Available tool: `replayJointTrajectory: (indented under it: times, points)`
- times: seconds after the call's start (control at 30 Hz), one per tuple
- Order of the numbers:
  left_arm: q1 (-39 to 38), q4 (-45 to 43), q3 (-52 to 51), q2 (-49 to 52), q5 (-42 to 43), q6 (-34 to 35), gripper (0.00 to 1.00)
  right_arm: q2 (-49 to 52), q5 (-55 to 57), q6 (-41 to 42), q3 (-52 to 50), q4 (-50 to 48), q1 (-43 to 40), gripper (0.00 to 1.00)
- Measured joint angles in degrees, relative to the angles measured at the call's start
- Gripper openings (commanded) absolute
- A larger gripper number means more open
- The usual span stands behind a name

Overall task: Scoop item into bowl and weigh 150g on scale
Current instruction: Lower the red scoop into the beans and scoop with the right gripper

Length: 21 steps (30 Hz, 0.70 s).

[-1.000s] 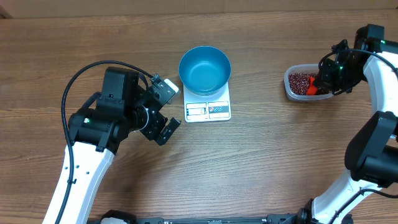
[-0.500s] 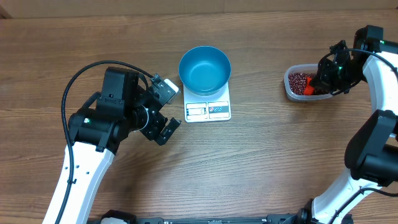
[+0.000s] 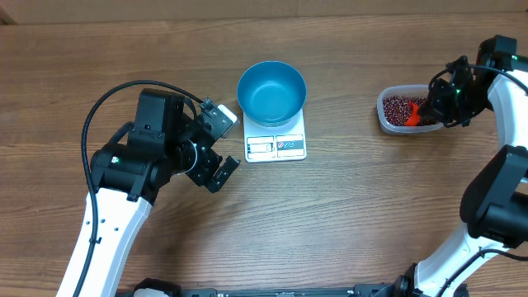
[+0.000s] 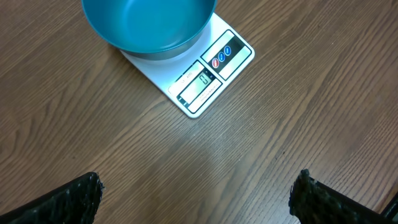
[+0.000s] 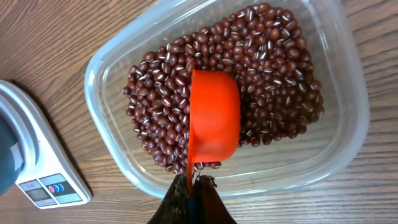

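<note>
Right end effector (image 5: 193, 196), clamped on the red scoop (image 5: 214, 115), has slid slightly rightward over the beans (image 5: 273, 68) in the tub (image 5: 348, 93), seemingly digging. Blue bowl (image 3: 271, 89) on the scale (image 3: 276, 147) is empty; left end effector (image 4: 199, 199) gapes wide.

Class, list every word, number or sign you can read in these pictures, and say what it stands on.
"0", as far as it shows: on the display of the scale.
The buttons beside it: signs too small to read.
The bowl, tub and scoop: no text.
</note>
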<state>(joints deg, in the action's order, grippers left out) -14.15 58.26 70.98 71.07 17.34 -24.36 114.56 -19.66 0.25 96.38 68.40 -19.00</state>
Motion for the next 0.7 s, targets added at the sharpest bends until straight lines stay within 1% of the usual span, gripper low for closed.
replayJointTrajectory:
  times: [0.3, 0.7]
  points:
    - [0.00, 0.02, 0.00, 0.00, 0.00, 0.00, 1.00, 2.14, 0.59, 2.99, 0.44, 0.44, -1.27, 0.04]
    - [0.02, 0.02, 0.00, 0.00, 0.02, 0.02, 1.00, 2.23, 0.92, 4.46, 0.15, 0.28, -1.44, 0.04]
